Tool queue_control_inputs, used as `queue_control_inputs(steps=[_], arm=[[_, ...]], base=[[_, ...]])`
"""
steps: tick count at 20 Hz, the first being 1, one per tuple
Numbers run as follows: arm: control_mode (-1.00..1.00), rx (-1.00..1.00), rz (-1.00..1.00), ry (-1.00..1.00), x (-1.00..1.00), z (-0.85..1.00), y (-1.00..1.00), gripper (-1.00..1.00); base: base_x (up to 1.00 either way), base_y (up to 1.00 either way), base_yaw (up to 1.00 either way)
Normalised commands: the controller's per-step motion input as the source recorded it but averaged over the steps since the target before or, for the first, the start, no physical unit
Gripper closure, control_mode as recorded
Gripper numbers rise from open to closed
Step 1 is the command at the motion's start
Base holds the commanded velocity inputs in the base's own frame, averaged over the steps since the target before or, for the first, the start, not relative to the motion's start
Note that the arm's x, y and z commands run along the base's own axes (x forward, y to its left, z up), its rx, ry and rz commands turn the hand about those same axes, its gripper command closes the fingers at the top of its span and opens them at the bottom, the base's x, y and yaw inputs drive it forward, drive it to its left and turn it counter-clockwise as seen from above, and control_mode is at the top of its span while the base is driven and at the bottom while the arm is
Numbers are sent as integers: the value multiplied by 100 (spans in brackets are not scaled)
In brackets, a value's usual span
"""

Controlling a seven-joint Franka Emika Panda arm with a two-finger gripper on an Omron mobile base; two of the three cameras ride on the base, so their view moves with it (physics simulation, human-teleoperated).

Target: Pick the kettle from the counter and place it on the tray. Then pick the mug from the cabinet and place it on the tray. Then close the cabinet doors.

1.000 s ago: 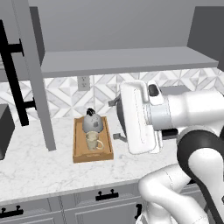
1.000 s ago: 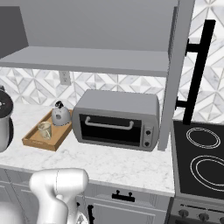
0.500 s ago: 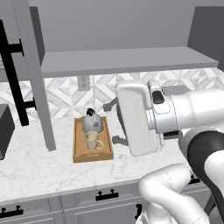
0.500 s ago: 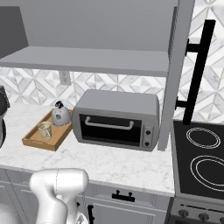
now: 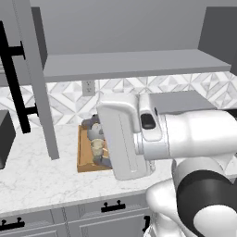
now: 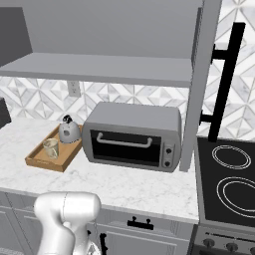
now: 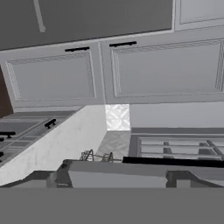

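- Light-brown wooden tray [image 6: 37, 160] lies on the white marble desk [image 6: 124, 187], left of the toaster oven [image 6: 132, 135].
- The speckled grey kettle [image 6: 69, 131] stands at the tray's far end; the cream mug [image 6: 51, 148] stands in the tray nearer the front, just beside it.
- Both grey cabinet doors stand open: one [image 5: 34, 78] at the left, the other [image 6: 199, 79] at the right, above the grey shelf [image 6: 99, 69].
- The arm's white body blocks part of the tray in the left base view.
- The pincer is open.
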Motion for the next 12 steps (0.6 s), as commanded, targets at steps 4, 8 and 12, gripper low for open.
queue_control_inputs(steps=[4,8,12], arm=[[-100,0,0,0,1,13,66,-100],[-100,0,0,0,3,15,62,-100],[-100,0,0,0,8,4,50,-100]], base=[[0,0,0],[0,0,0],[0,0,0]])
